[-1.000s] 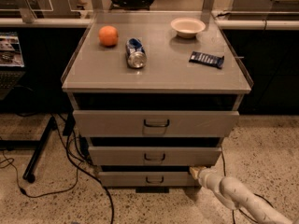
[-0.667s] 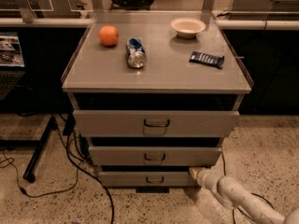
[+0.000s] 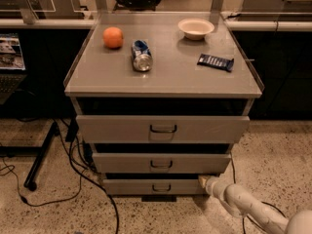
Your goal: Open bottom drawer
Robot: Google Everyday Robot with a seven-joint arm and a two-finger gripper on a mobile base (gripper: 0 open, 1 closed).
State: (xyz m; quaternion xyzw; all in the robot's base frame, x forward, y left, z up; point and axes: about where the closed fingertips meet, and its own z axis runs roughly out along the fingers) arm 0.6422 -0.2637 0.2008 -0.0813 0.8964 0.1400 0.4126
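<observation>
1. Gripper (image 3: 203, 181): low right, at the right end of the bottom drawer (image 3: 131, 186); you cannot tell how wide it stands or whether it holds anything.
2. Bottom drawer: lowest of three, its loop handle (image 3: 161, 187) well left of the gripper.
3. Worktop (image 3: 170, 82): orange (image 3: 113, 37), can (image 3: 142, 55) on its side, bowl (image 3: 195, 28), dark bar (image 3: 215, 62).

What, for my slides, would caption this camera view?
Claw at the right end of the bottom drawer, handle untouched.

The white arm (image 3: 253, 209) reaches in low from the near right, its gripper (image 3: 204, 181) pointing left.
</observation>
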